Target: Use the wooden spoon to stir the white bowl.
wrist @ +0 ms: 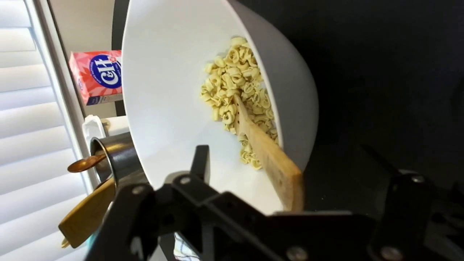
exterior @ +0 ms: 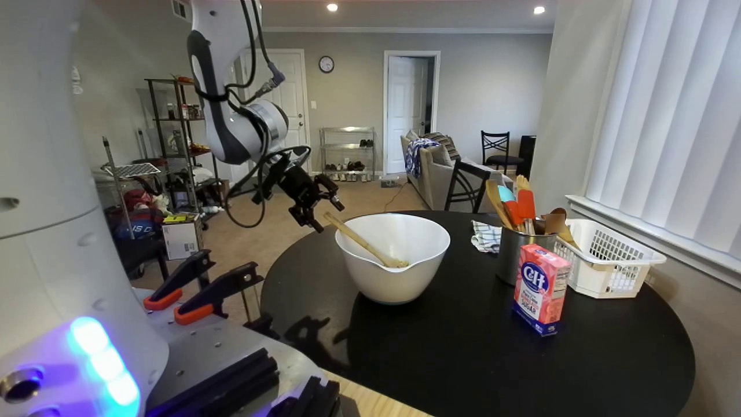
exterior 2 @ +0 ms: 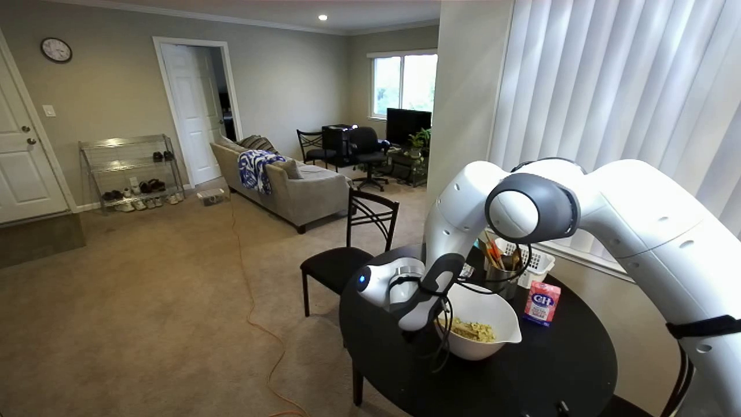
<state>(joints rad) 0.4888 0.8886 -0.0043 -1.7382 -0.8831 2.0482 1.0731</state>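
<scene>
The white bowl (exterior: 399, 284) stands upright on the black table, and small pale yellow curled pieces (wrist: 232, 78) lie in its bottom. Leaning inside it is the wooden spoon (exterior: 365, 242), its head down among those pieces and its handle sticking out over the rim. My gripper (exterior: 329, 216) is by the bowl's rim at the handle's free end, jaws wide apart. In the wrist view the handle end (wrist: 286, 181) shows between the spread fingers (wrist: 201, 163), with a gap on either side. The arm hides the gripper in an exterior view, where the bowl (exterior 2: 503, 315) is partly covered.
On the round black table (exterior: 451, 359) stand a pink sugar box (exterior: 538, 289), a metal canister (exterior: 512, 260) full of utensils, and a white basket (exterior: 616, 281). A checked cloth (exterior: 486, 237) lies behind the bowl. A black chair (exterior 2: 336, 266) is beside the table.
</scene>
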